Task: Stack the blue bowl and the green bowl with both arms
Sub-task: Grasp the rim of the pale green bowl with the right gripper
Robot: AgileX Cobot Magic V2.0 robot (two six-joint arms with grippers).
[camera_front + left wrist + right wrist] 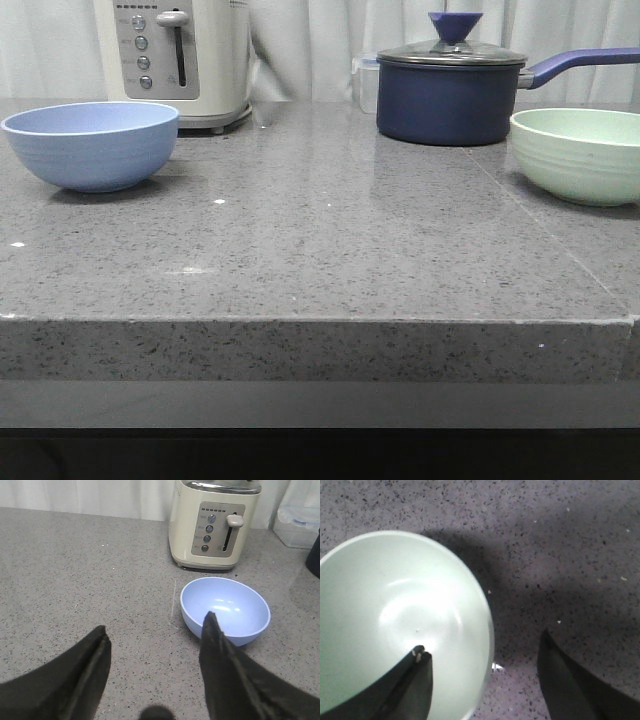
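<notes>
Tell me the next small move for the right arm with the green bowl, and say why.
Probably lower the right gripper and close it on the rim. Its fingers are open and straddle the green bowl's rim, one finger over the inside, the other over the counter. The bowl sits empty and upright, apart from the blue bowl.

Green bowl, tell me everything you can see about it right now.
The green bowl is round, pale mint, matte, with faint ridges on its outer wall and a lighter rim. It stands upright and empty at the right of the grey speckled counter, in front of the pan, not touching it. The open right hand straddles its rim, one finger over the inside, one outside; whether they touch it is unclear.
</notes>
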